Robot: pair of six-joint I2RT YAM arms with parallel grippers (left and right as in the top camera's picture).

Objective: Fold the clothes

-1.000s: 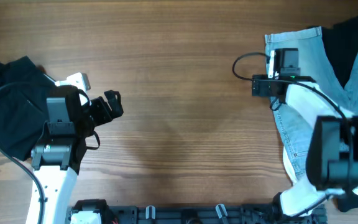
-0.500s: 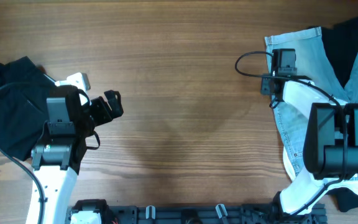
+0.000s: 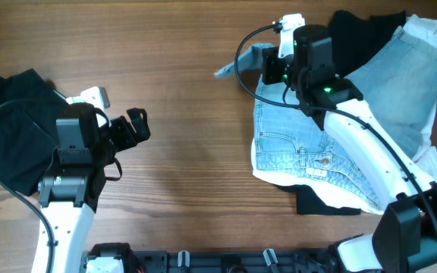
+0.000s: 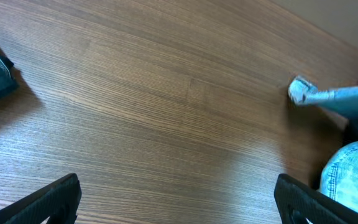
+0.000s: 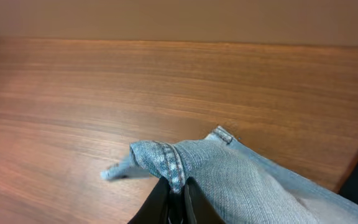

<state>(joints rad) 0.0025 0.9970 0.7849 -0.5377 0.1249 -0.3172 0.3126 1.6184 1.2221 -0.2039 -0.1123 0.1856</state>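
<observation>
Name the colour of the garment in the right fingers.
Pale blue denim shorts; best in right wrist view.

The denim shorts (image 3: 302,144) are pale, faded blue with lighter stitching. Just beyond them lie a black garment (image 3: 363,38) and a white garment (image 3: 429,30). Far to their left is the other black garment (image 3: 10,129). The table (image 3: 196,68) is warm brown with fine, streaked wood grain.
</observation>
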